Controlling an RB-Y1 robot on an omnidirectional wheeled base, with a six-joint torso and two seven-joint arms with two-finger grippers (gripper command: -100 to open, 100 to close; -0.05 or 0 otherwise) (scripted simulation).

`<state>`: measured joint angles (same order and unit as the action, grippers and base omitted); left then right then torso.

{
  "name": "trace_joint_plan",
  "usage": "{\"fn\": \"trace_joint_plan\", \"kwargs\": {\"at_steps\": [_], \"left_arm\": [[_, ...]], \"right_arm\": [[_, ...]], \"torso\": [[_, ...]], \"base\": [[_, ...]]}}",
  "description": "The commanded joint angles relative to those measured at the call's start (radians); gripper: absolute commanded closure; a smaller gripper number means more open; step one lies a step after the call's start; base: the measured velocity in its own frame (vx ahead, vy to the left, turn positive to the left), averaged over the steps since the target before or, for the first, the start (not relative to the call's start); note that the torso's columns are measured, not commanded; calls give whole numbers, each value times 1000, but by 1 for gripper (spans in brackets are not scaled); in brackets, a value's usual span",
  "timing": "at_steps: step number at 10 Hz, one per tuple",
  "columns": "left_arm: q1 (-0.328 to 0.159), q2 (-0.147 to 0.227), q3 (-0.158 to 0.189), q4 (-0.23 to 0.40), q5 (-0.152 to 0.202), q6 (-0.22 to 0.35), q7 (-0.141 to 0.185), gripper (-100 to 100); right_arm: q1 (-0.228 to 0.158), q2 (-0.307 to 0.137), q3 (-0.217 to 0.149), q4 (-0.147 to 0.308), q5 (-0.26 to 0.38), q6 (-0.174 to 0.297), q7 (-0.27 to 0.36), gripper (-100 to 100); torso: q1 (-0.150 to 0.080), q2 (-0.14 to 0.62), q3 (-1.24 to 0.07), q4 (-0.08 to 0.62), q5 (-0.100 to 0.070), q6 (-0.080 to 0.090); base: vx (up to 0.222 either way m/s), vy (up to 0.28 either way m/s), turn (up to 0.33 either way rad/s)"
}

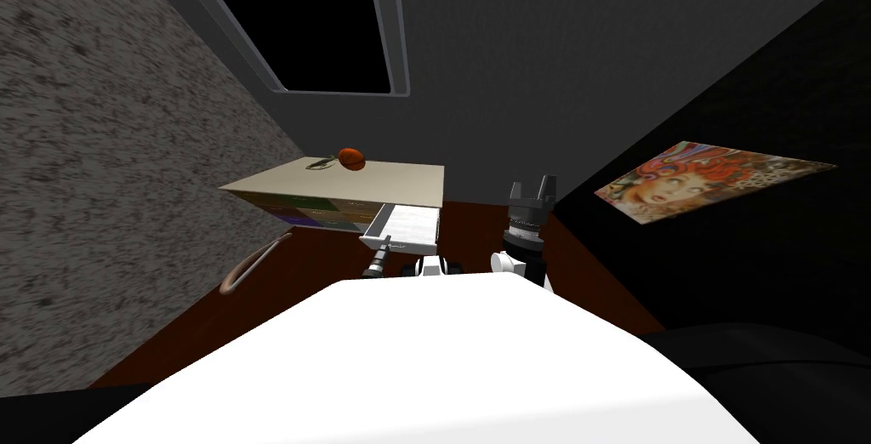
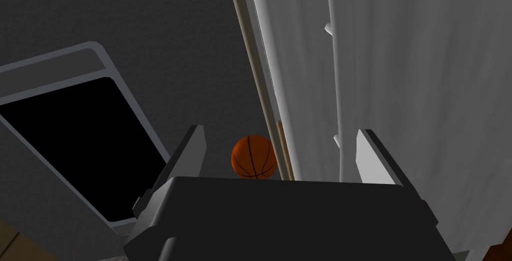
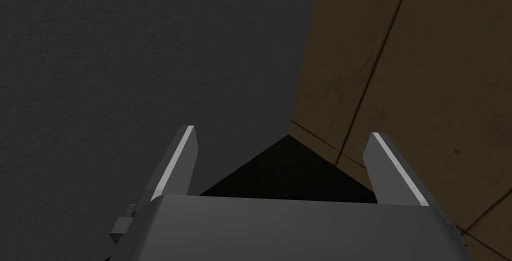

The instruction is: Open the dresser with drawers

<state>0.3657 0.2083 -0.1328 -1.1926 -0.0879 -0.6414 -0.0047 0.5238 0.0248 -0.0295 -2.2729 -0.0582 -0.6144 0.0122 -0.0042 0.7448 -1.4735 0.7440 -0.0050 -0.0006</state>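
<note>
Dresser (image 1: 387, 182), one drawer (image 1: 410, 228) pulled out, one basketball (image 1: 351, 157) on top

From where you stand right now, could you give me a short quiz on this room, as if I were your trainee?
1. True or false: one drawer of the dresser is pulled out.
2. What lies on the dresser's top? A) a book B) an orange ball C) a lamp
3. Fill in: the right end effector has its fingers ___ (open or shut).
Key: 1 true. 2 B, the orange ball. 3 open.
</note>
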Motion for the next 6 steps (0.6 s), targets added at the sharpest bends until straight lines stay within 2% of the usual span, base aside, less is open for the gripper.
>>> {"fn": "trace_joint_plan", "kwargs": {"at_steps": [1, 4, 5, 6], "left_arm": [[7, 14, 0, -56, 3, 23, 12, -100], [23, 38, -2, -123, 7, 71, 36, -100], [37, 35, -8, -100, 5, 80, 33, -100], [40, 36, -8, -100, 6, 91, 37, 0]], "right_arm": [[0, 0, 0, 0, 0, 0, 0, 0], [0, 0, 0, 0, 0, 0, 0, 0], [0, 0, 0, 0, 0, 0, 0, 0], [0, 0, 0, 0, 0, 0, 0, 0]], "torso": [[-1, 1, 0, 2, -2, -1], [-5, 5, 1, 5, -5, 0], [-7, 7, 1, 8, -7, 0], [-5, 5, 2, 4, -4, 0]], "base": [[-16, -10, 8], [-15, -18, -5], [-1, -6, -2], [0, 0, 0]]}}
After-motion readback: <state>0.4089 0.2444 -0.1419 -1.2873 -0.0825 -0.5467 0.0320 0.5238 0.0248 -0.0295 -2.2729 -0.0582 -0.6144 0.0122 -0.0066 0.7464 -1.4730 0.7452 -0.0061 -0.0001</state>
